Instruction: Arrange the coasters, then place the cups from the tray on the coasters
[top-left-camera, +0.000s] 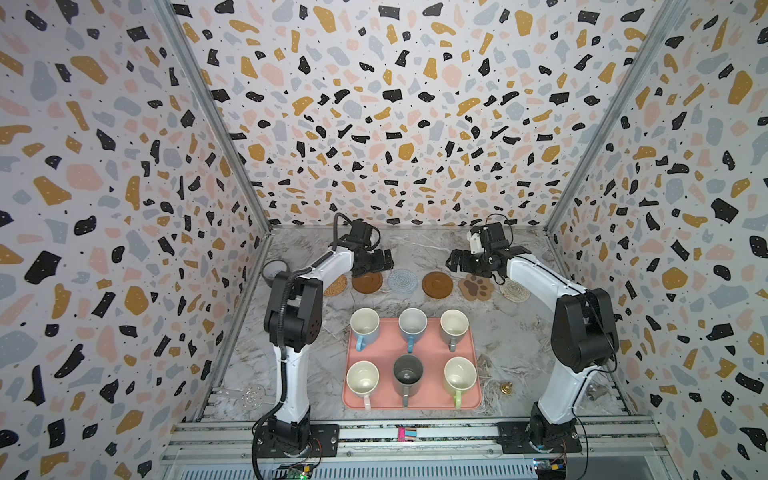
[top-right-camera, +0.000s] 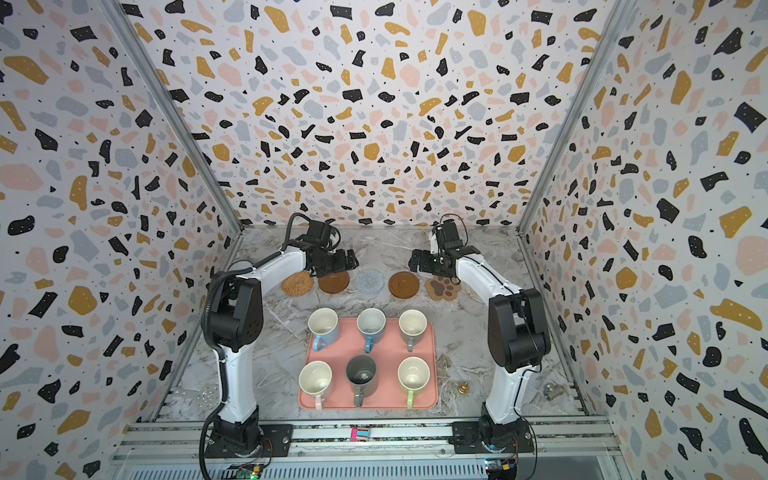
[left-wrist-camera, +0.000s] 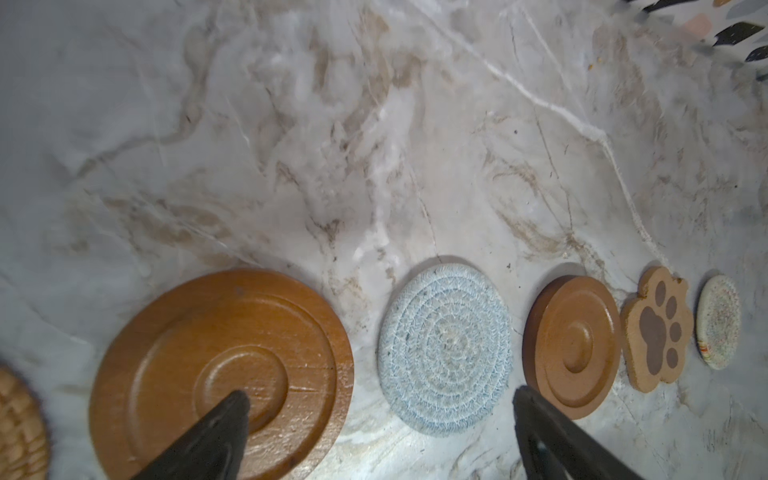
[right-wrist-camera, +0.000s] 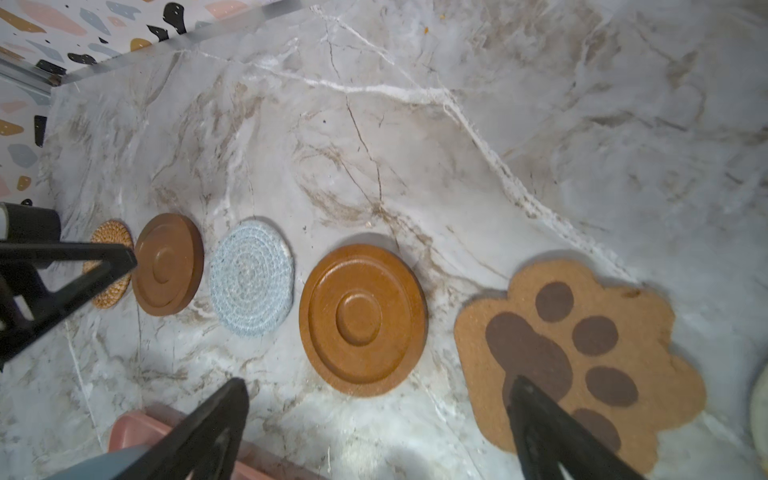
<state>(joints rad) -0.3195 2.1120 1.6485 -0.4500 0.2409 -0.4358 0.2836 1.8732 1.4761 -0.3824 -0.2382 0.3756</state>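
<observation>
Six coasters (right-wrist-camera: 363, 320) sit in one line across the bench (top-left-camera: 511, 345) beyond the tray (top-left-camera: 430, 361): rattan mat (top-right-camera: 297, 284), left disc (top-right-camera: 333, 282), blue mat (top-right-camera: 370, 281), right disc (top-right-camera: 404, 284), paw mat (top-right-camera: 443, 288), and the cream mat (top-left-camera: 515, 291) at the far right. Left jaws are spread wide and empty, hovering over the left disc, one tip above its centre, the other by the gap between blue mat and right disc. Right jaws are spread and empty too, hanging over the paw mat, one tip above its big pad. All six cups (top-left-camera: 364, 326) stand upright on the tray, two rows of three.
</observation>
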